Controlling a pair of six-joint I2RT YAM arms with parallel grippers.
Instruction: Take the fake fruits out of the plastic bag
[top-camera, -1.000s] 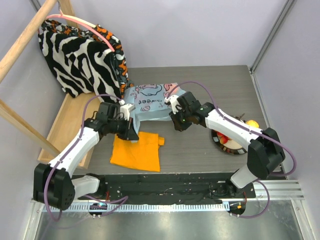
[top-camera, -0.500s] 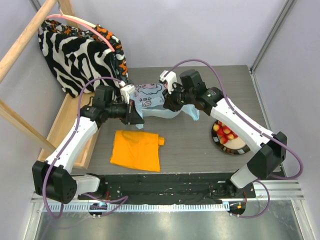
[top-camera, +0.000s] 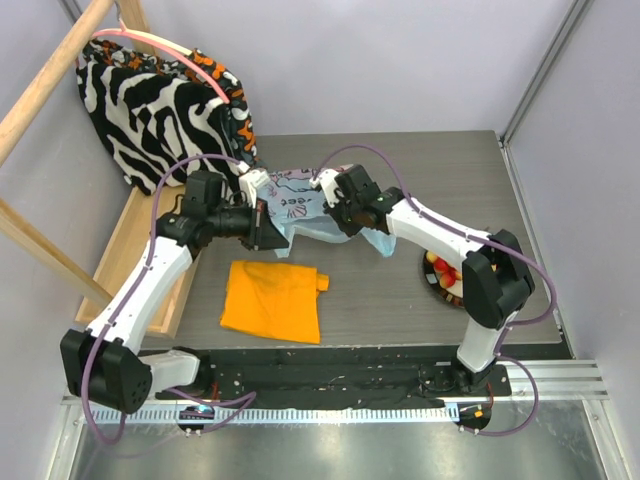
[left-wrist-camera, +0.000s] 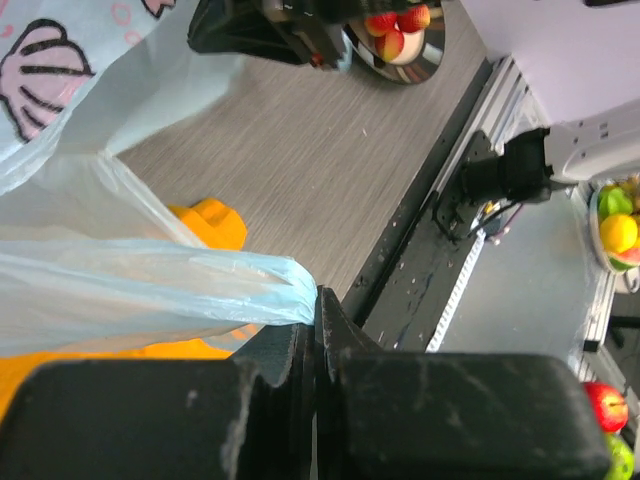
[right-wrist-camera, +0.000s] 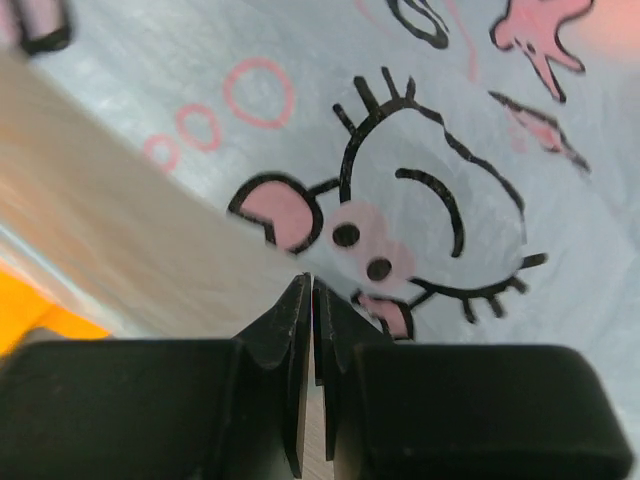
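Looks down on the whole table (top-camera: 450, 170) from above and behind, sits right up against the plastic bag (top-camera: 300, 205) on both wrists, shares that bag throughout.

Noting translucent pale blue on the plastic bag (top-camera: 298, 208), printed with pink shells, pink rings and a black-outlined cartoon face with pink ears and snout. Logging plain bright orange on the folded cloth (top-camera: 272, 300), black-and-white zebra stripes with orange flecks at the edges on the big cloth (top-camera: 160, 115), and pink on the tube (top-camera: 185, 52). Recording grey wood-grain on the table (top-camera: 400, 300), red and yellow on the fake fruits (top-camera: 440, 270), and white with black joints and purple cables (top-camera: 380, 165) on the left arm (top-camera: 150, 290) and right arm (top-camera: 440, 232).
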